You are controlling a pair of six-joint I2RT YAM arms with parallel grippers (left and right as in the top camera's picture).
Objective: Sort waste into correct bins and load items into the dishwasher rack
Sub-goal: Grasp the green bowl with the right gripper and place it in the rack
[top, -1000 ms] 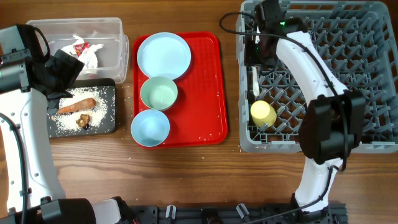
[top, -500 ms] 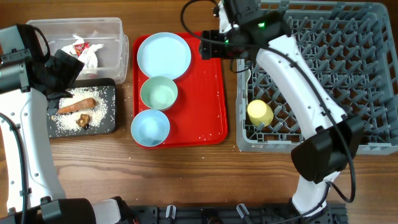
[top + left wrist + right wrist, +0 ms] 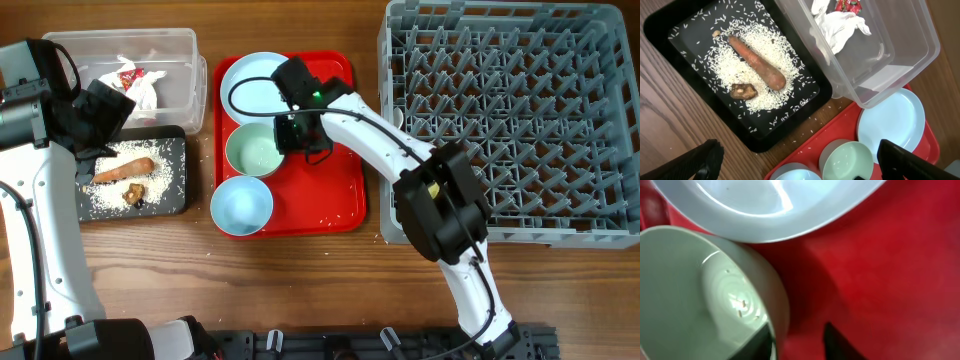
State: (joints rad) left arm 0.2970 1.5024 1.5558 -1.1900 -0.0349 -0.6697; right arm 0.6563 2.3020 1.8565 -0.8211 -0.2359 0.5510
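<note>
My right gripper point(image 3: 296, 135) is partly closed on the red tray point(image 3: 335, 185), its fingers point(image 3: 800, 345) astride the right rim of the pale green bowl point(image 3: 252, 150) point(image 3: 700, 290), one inside and one outside. The pale blue plate point(image 3: 263, 87) lies behind the green bowl and the pale blue bowl point(image 3: 241, 205) in front. My left gripper point(image 3: 100, 110) point(image 3: 805, 167) is open and empty above the bins. The napkin with red wrapper point(image 3: 840, 27) lies in the clear tub point(image 3: 175, 60). The carrot point(image 3: 757, 62), a brown lump point(image 3: 743, 90) and rice lie in the black tray point(image 3: 165, 190). The yellow cup point(image 3: 433, 187) peeks from behind my right arm in the rack point(image 3: 520, 120). The spoon is hidden.
The grey rack fills the right side of the table. My right arm stretches from the front right across the rack's left edge to the red tray. A few rice crumbs lie on the wood between the black tray and the red tray.
My right gripper has left the rack's left side, swung left over the red tray and come down onto the green bowl's rim. The left arm has not moved.
</note>
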